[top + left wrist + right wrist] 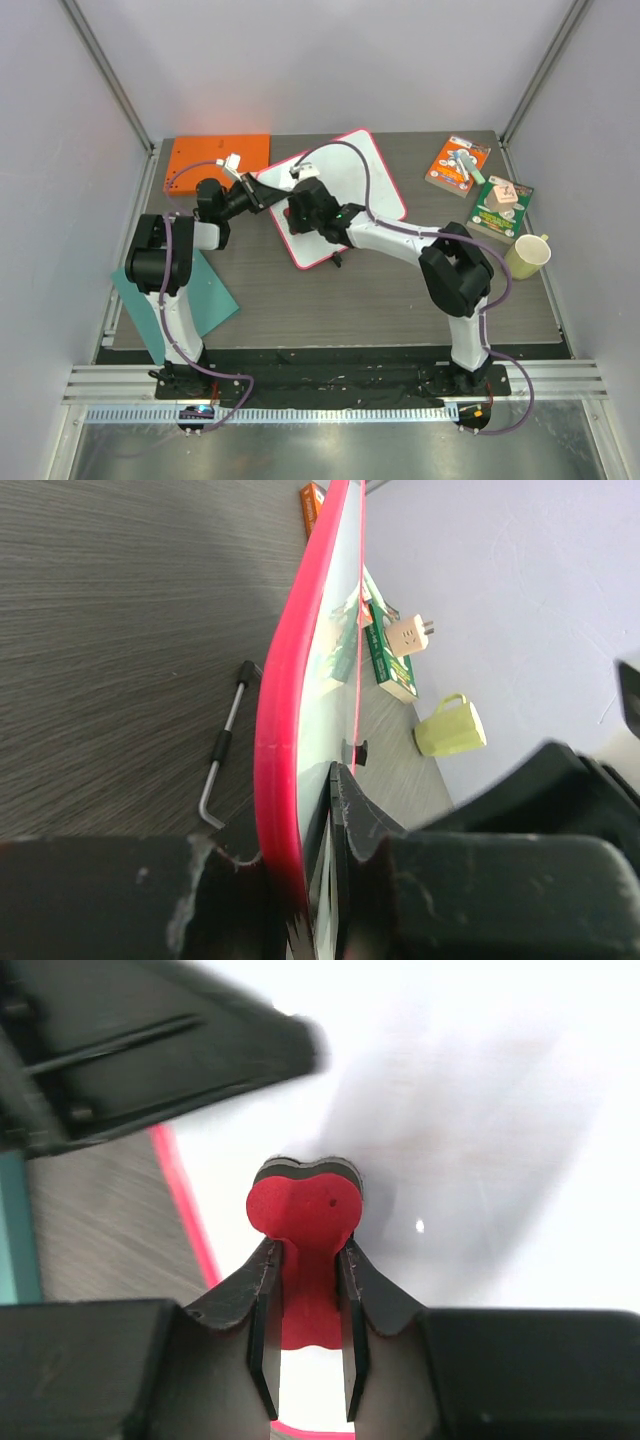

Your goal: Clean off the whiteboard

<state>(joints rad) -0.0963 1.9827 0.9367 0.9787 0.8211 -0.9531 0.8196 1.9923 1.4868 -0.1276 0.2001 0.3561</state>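
Tabletop | left pincer clamps whiteboard rim | right pincer holds red eraser

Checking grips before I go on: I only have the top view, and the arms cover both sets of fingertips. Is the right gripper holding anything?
Observer: Yes. The right gripper is shut on a red heart-shaped eraser.
Operator: And the left one?
Observer: The left gripper is clamped on the whiteboard, pinching its pink rim.
Operator: Is the eraser on the board?
Observer: Its dark felt side faces the white surface; I cannot tell whether they touch.
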